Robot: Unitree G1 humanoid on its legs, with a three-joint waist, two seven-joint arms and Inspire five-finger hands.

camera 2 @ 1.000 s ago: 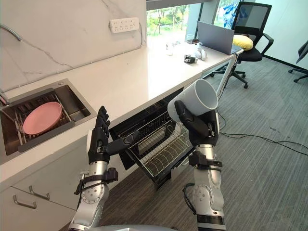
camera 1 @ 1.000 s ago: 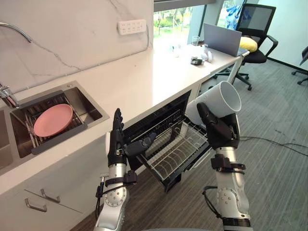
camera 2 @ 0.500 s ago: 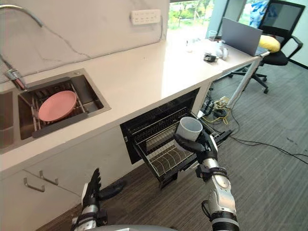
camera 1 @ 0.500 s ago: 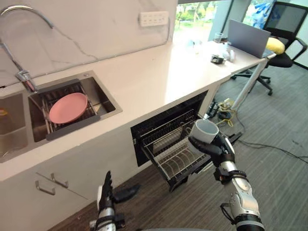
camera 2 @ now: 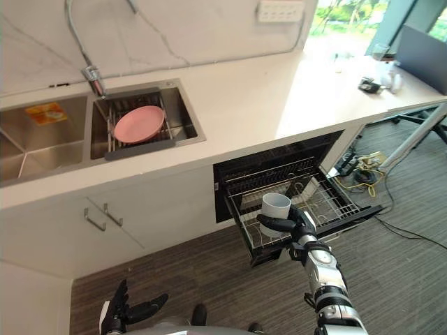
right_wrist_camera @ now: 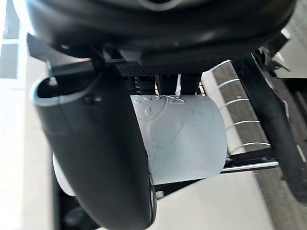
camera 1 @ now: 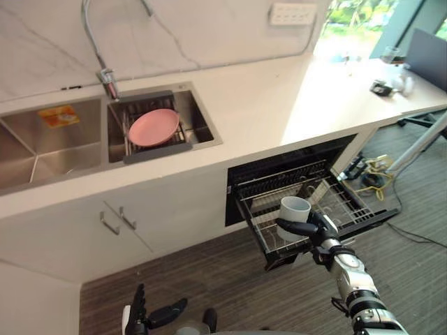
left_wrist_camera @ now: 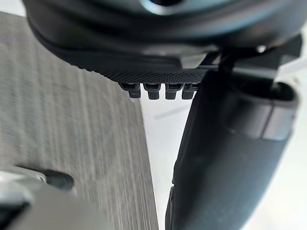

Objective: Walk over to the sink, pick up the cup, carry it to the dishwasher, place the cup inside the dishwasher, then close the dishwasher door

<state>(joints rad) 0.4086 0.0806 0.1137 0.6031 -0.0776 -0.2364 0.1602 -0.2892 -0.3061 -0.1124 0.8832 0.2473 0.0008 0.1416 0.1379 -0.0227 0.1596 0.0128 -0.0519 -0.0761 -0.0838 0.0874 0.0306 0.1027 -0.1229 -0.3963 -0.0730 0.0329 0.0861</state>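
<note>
**Holding the cup at the drawn-out rack**

The right hand (camera 1: 320,227) is clamped on the cup (camera 1: 295,209). Its thumb and fingers curl round the white wall, as the right wrist view shows close up. The cup stands upright with its mouth up, rising just above the hand. The wire rack (camera 1: 340,200) lies directly under and beyond this hand. It juts out of the dark dishwasher (camera 1: 279,169) opening under the counter (camera 1: 279,105). The left hand (camera 1: 140,319) hangs low over the floor (camera 1: 209,279), well apart from the right hand. Its fingers are straight and spread, the thumb is out to the side, and it holds nothing. Far beyond the left hand is the sink (camera 1: 42,150), with a pink plate (camera 1: 154,127) in its drainer, just below the tap (camera 1: 106,77).
</note>
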